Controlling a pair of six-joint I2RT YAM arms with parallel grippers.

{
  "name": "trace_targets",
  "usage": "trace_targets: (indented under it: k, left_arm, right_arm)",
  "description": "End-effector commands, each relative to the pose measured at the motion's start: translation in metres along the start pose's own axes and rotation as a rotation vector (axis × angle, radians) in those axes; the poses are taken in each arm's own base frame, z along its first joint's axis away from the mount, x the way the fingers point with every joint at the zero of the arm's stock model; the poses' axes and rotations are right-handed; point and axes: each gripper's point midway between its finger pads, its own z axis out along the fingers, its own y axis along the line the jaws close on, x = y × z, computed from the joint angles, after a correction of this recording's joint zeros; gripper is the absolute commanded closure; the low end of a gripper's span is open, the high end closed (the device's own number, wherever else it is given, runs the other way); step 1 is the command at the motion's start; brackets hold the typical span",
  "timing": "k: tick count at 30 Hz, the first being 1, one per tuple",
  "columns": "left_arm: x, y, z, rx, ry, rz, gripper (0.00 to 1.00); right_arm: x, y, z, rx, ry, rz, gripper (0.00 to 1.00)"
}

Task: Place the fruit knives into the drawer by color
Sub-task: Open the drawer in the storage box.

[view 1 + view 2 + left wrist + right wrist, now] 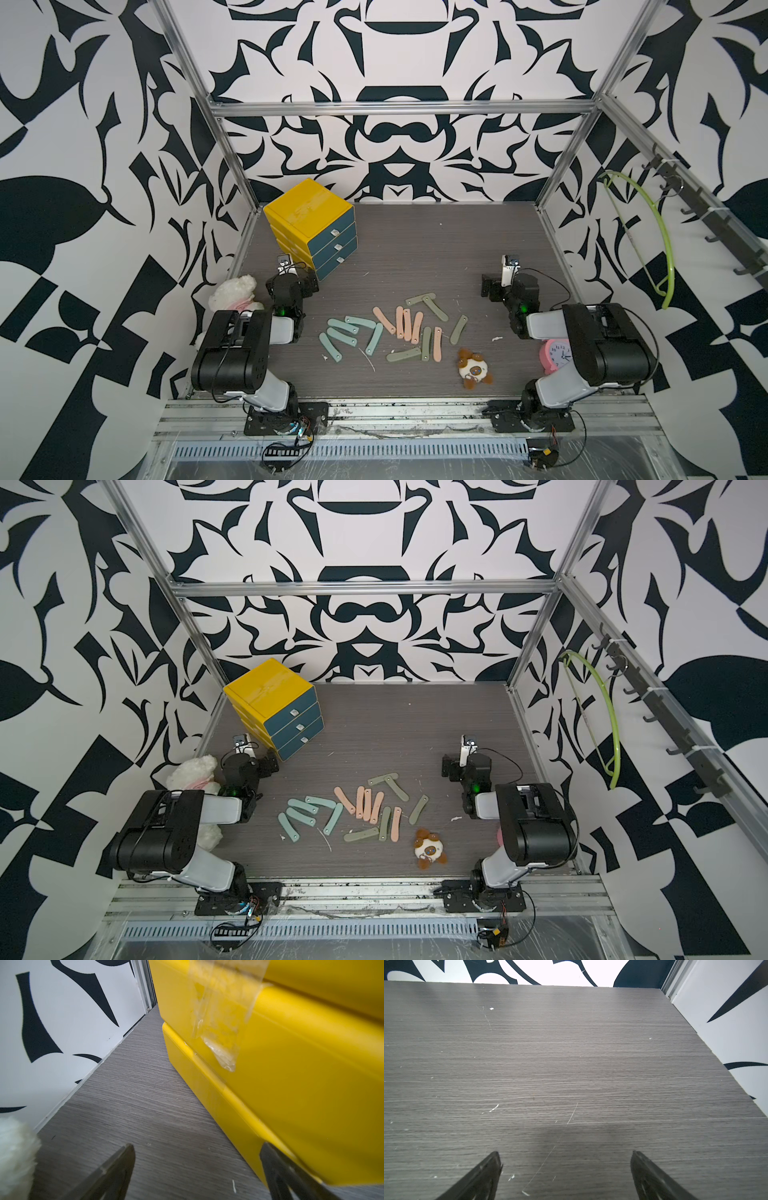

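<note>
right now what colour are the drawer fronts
Drawer fronts are dark teal-blue; best in a top view.

We find the fruit knives (400, 322) strewn across the near middle of the surface (436, 249). The drawer unit (309, 216) stands far left, with our left hand (197, 1153) just beside its side wall. Our right hand (565, 1157) is over the right side of the surface. Right of the knives lies a stuffed animal (473, 368), a clock (555, 353) beyond it; a fluffy toy (232, 291) sits at the left edge.
</note>
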Motion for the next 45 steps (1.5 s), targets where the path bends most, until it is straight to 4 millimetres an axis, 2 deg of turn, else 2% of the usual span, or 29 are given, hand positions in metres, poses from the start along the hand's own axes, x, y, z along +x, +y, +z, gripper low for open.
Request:
trace_targets:
  k: [1,22,24,28,31,33,35,38,39,40,41,42,45]
  left_arm:
    - [-0.005,-0.004,0.0,0.015,-0.013,0.0,0.01]
    - [-0.006,-0.004,0.0,0.015,-0.014,0.002,0.01]
    - [-0.011,-0.003,-0.002,0.006,-0.039,-0.002,0.01]
    - [-0.026,-0.01,-0.017,-0.048,-0.02,0.065,0.01]
    - [-0.044,-0.01,-0.025,-0.069,-0.013,0.063,0.01]
    - [-0.057,-0.006,-0.03,-0.096,-0.029,0.004,0.01]
    - [-0.081,-0.001,-0.039,-0.115,-0.082,-0.088,0.01]
    - [-0.102,0.003,-0.043,-0.144,-0.11,-0.228,0.01]
    - [-0.107,0.006,-0.046,-0.158,-0.111,-0.304,0.01]
    - [-0.103,0.013,-0.05,-0.203,-0.085,-0.395,0.01]
    - [-0.096,0.03,-0.059,-0.307,-0.054,-0.536,0.01]
    - [-0.094,0.041,-0.066,-0.362,-0.047,-0.657,0.01]
    - [-0.11,0.019,-0.06,-0.124,-0.06,-0.687,0.01]
  right_arm:
    - [-0.018,0.002,-0.001,-0.006,-0.05,-0.005,0.0]
    - [-0.017,0.002,-0.001,-0.02,-0.046,-0.001,0.0]
    - [-0.033,0.006,-0.002,-0.029,-0.057,-0.005,0.0]
    - [-0.051,0.021,0.001,-0.062,0.151,-0.008,0.0]
    - [-0.071,0.032,-0.007,-0.058,0.106,0.031,0.0]
    - [-0.089,0.041,-0.016,0.0,0.037,-0.013,0.0]
    - [-0.105,0.04,-0.025,0.125,-0.021,-0.052,0.0]
    - [-0.12,0.025,-0.035,0.243,-0.085,0.173,0.0]
    - [-0.116,0.017,-0.04,0.291,-0.068,0.28,0.0]
    - [-0.108,0.008,-0.045,0.344,-0.034,0.372,0.0]
    - [-0.101,0.0,-0.048,0.391,0.004,0.451,0.0]
    - [-0.096,0.004,-0.043,0.346,0.043,0.462,0.0]
    - [-0.095,0.019,-0.035,0.245,0.054,0.444,0.07]
